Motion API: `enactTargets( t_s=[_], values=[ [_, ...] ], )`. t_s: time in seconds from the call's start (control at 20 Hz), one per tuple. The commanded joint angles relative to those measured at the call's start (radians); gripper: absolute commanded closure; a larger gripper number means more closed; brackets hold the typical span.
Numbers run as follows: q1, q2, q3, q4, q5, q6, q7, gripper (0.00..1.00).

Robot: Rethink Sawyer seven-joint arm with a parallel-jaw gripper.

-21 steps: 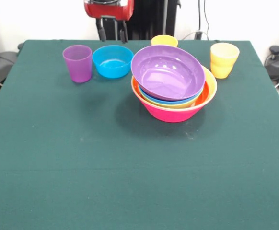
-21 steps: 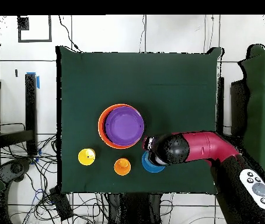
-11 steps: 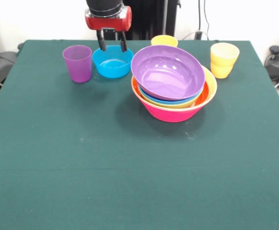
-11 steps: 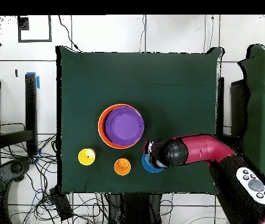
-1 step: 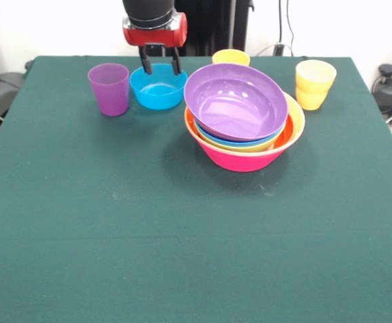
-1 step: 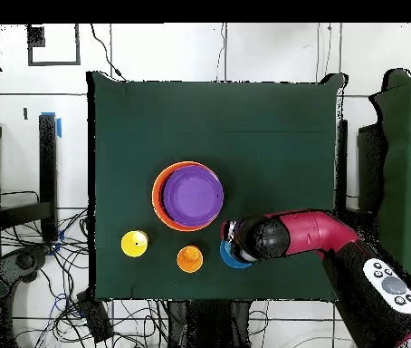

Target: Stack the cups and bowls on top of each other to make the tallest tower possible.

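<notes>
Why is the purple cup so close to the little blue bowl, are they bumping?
Apart. The front view shows green cloth between the purple cup and the small blue bowl.

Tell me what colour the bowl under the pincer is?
Blue. The small bowl beneath the pincer shows best in the front view.

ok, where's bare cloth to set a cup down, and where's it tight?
Free: the whole near half of the table in the front view, in front of the tower, plus the strip near the purple cup. Tight: the far row, where the gripper, open, hangs at the blue bowl beside the tower.
</notes>
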Motion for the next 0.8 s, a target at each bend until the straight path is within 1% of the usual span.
enactTargets(
  t_s=[0.05, 0.15, 0.35, 0.5, 0.8],
  values=[
    [0.003, 0.027, 0.024, 0.002, -0.084, -0.063, -0.144, 0.0],
    [-0.01, 0.001, 0.041, 0.017, -0.062, -0.049, -0.156, 0.0],
    [-0.034, -0.102, 0.097, 0.065, 0.021, 0.027, -0.181, 0.0],
    [-0.023, -0.113, 0.112, 0.071, 0.038, 0.045, -0.163, 0.0],
    [-0.011, -0.103, 0.112, 0.113, 0.02, -0.018, -0.12, 0.0]
  ],
)
